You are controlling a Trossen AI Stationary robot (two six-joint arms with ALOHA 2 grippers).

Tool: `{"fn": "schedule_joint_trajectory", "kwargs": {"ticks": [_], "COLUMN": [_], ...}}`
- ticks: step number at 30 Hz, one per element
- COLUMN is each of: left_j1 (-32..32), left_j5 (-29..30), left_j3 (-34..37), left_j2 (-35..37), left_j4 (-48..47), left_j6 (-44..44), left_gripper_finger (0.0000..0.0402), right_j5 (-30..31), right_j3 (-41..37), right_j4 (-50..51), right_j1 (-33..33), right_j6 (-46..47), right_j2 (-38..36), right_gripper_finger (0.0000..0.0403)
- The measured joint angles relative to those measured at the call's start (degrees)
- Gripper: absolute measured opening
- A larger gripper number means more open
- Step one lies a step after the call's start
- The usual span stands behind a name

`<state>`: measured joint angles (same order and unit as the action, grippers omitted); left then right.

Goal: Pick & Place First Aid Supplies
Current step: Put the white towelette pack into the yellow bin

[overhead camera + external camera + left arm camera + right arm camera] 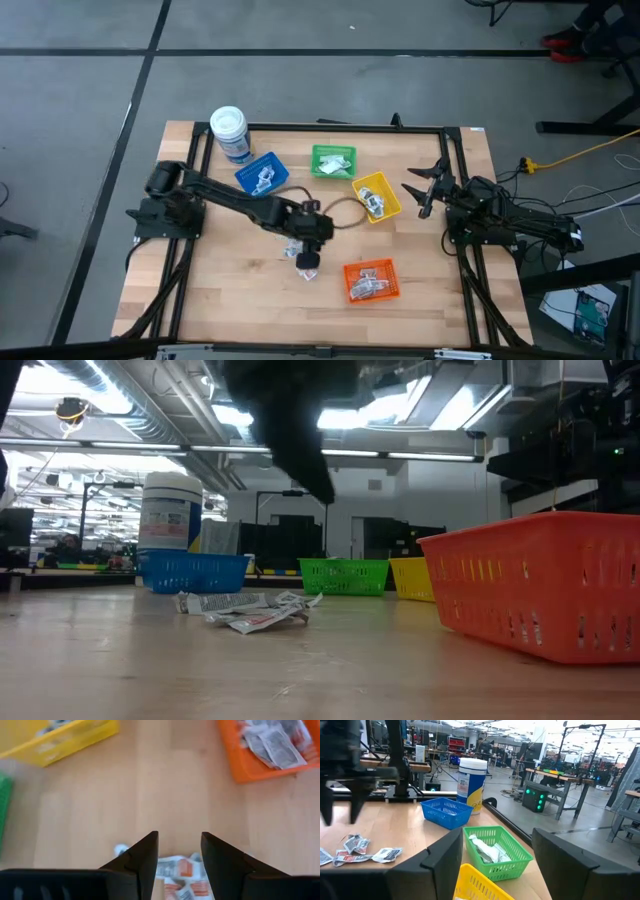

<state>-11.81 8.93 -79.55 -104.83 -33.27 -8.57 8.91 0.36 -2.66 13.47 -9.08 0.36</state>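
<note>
Nearest us, the orange bin point(545, 595) sits beside loose packets point(250, 610) on the table point(240, 300); our left gripper point(179, 851) hovers over them, fingers spread, right gripper point(428, 187) also spread.

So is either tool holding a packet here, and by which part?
Nothing is held. The left tool hangs open above the loose packets on the table; the right tool waits open at the side.
</note>
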Motion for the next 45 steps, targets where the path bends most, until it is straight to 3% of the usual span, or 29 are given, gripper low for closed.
{"fn": "schedule_joint_trajectory", "kwargs": {"ticks": [5,13,18,26,31,37,45], "left_j1": [2.7,8.2,12.0,16.3,16.5,16.9,16.8], "left_j5": [0.4,-1.0,-1.8,-12.2,-13.7,-17.3,-17.5], "left_j3": [9.8,15.6,16.9,19.3,19.2,19.2,18.7], "left_j2": [5.4,4.8,4.8,4.8,3.2,-0.7,-2.9], "left_j4": [5.3,8.3,9.3,12.7,13.6,15.3,15.8], "left_j6": [-2.9,-4.0,-1.2,6.2,10.6,10.8,8.0], "left_gripper_finger": [0.0143,0.0143,0.0143,0.0143,0.0143,0.0143,0.014], "right_j5": [0.0,0.0,0.0,0.1,0.1,0.1,0.0], "right_j3": [0.0,0.0,0.0,0.0,0.0,0.0,0.0], "right_j4": [0.0,0.0,0.0,0.0,0.0,0.0,0.0], "right_j1": [0.0,0.0,0.0,0.0,0.0,0.0,0.0], "right_j6": [0.0,0.0,0.0,0.0,0.0,0.0,0.0], "right_j2": [0.0,0.0,0.0,0.0,0.0,0.0,0.0], "right_gripper_finger": [0.0236,0.0236,0.0236,0.0236,0.0236,0.0236,0.0236]}}
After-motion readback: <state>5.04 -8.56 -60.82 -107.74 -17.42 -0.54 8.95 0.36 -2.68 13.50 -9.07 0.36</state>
